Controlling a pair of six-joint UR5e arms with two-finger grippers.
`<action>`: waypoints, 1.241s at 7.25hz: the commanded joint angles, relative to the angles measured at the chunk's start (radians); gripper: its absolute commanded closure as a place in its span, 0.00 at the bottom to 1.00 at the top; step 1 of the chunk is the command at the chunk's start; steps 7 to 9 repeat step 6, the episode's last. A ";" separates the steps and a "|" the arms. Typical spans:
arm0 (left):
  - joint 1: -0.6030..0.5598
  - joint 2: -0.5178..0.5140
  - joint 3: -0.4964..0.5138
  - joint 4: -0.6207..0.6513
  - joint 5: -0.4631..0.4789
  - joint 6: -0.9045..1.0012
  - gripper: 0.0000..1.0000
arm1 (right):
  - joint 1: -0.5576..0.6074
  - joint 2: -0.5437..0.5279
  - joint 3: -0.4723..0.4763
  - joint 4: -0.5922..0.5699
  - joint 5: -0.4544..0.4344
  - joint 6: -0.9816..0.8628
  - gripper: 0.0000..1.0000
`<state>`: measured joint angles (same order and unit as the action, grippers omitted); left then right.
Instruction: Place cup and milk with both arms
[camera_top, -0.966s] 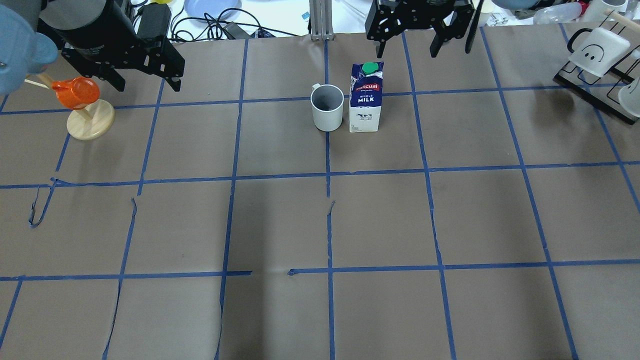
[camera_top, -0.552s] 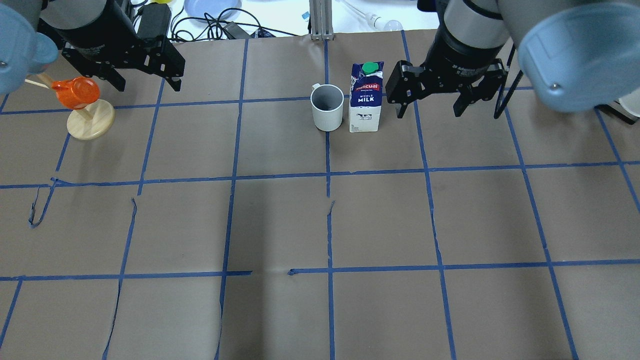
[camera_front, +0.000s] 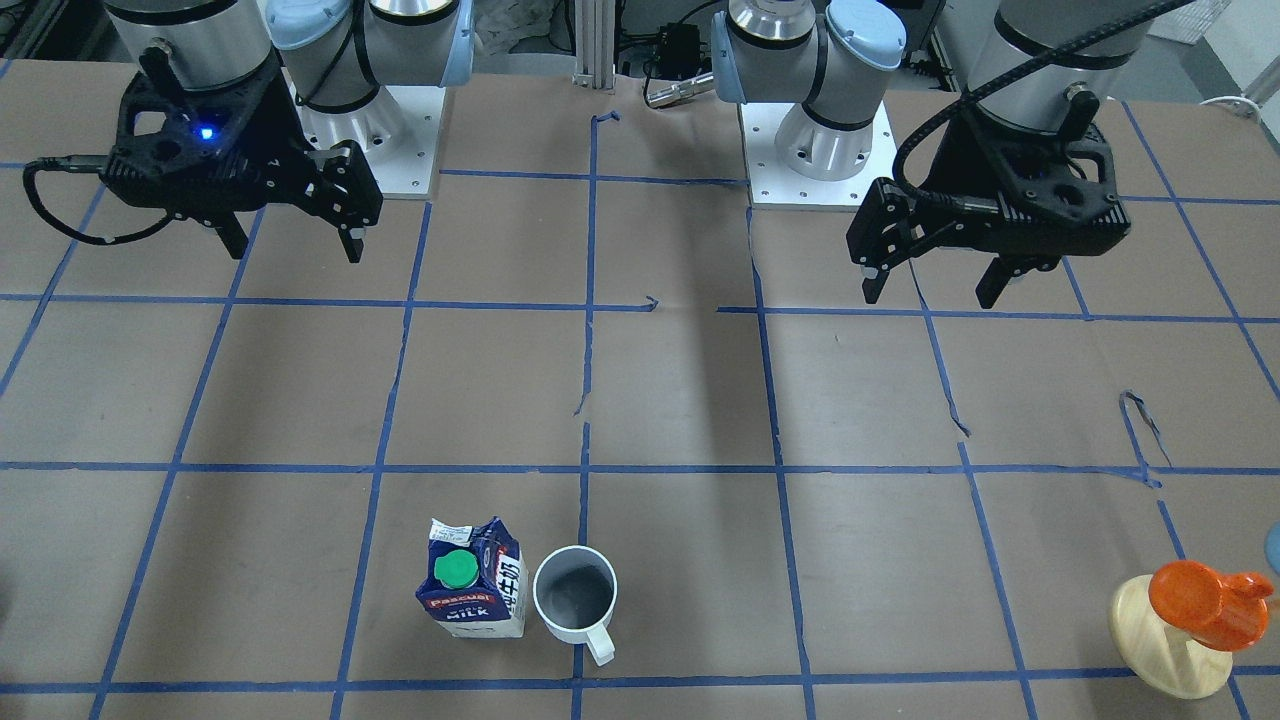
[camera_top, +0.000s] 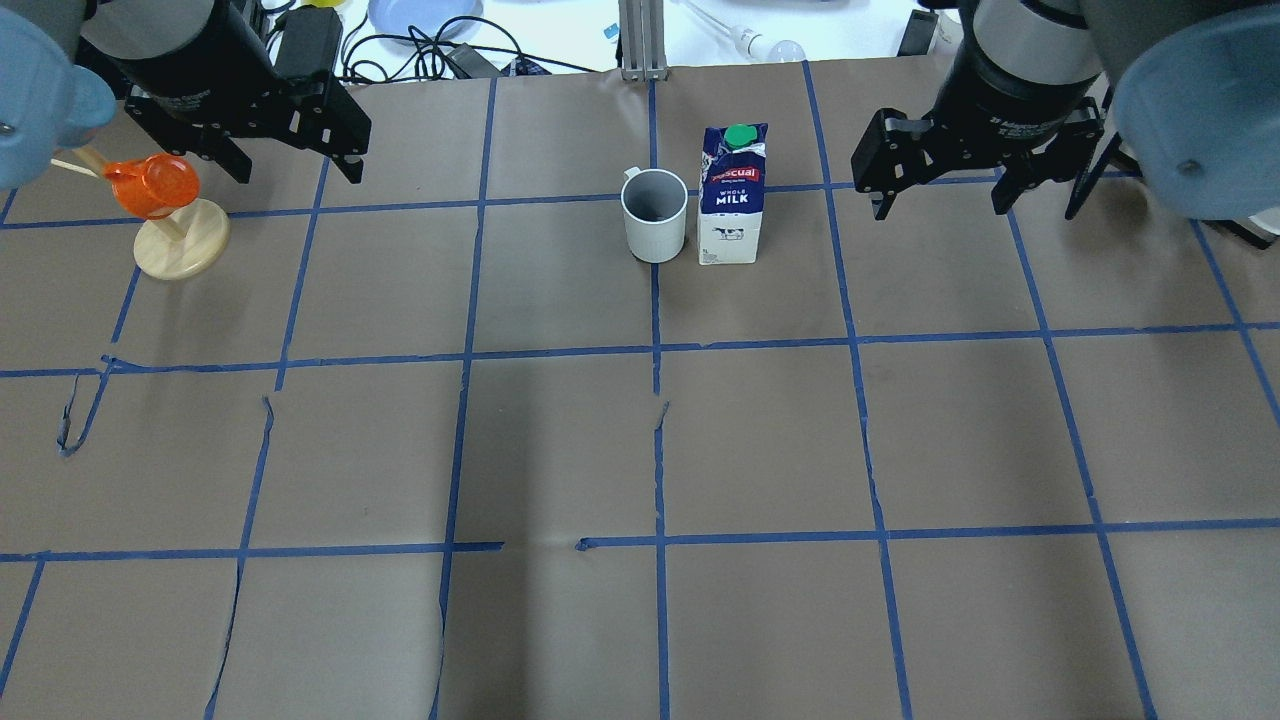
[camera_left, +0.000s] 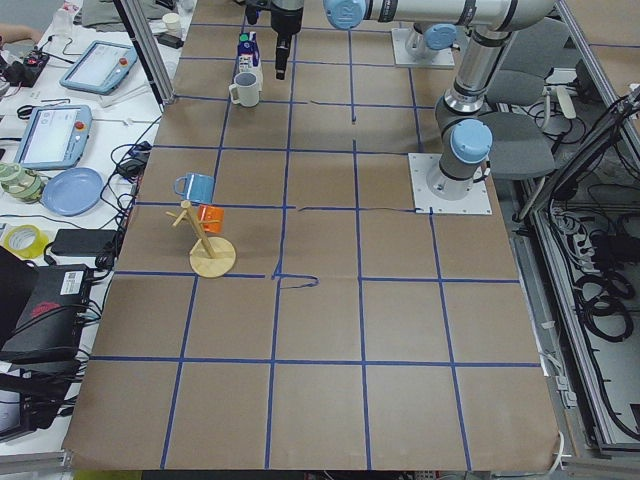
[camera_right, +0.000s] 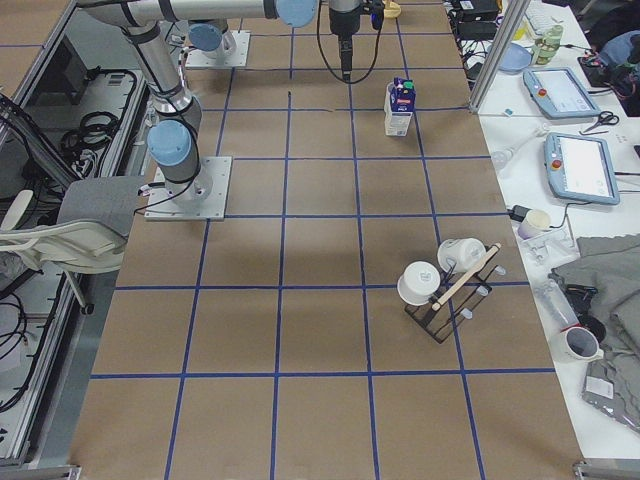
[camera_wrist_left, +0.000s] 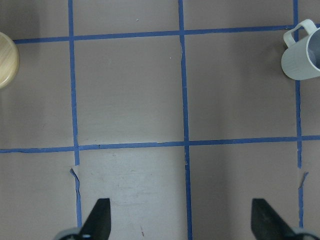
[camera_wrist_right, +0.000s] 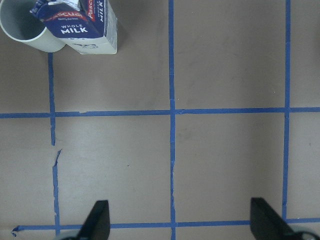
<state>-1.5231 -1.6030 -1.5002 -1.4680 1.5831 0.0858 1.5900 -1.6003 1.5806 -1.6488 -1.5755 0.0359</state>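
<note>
The white cup (camera_top: 655, 215) with a dark grey inside stands on the table beside the blue and white milk carton (camera_top: 731, 195), almost touching. Both also show in the front view, cup (camera_front: 574, 598) and milk (camera_front: 472, 595). My left gripper (camera_top: 297, 172) is open and empty, well to the left of the cup, near the orange cup on its stand. My right gripper (camera_top: 940, 208) is open and empty, to the right of the milk and apart from it. The right wrist view shows the milk (camera_wrist_right: 82, 25) and the cup (camera_wrist_right: 22, 27) at its top left.
An orange cup on a pale wooden stand (camera_top: 165, 215) sits at the far left. A black rack with white mugs (camera_right: 445, 285) stands at the table's right end. Blue tape lines grid the brown table (camera_top: 760, 440). Cables and a blue plate lie beyond the far edge.
My right gripper came from the far edge to just beside the milk, then moved off to the right. The left arm, cup and milk have not moved.
</note>
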 joint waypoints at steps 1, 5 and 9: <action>0.000 -0.002 0.000 0.000 0.000 0.000 0.00 | -0.010 0.003 -0.023 -0.006 0.029 0.004 0.00; -0.002 -0.002 -0.002 0.002 0.000 -0.001 0.00 | -0.008 0.023 -0.044 0.003 0.028 0.002 0.00; -0.002 -0.002 0.000 0.002 0.000 -0.001 0.00 | -0.008 0.023 -0.044 0.003 0.025 0.002 0.00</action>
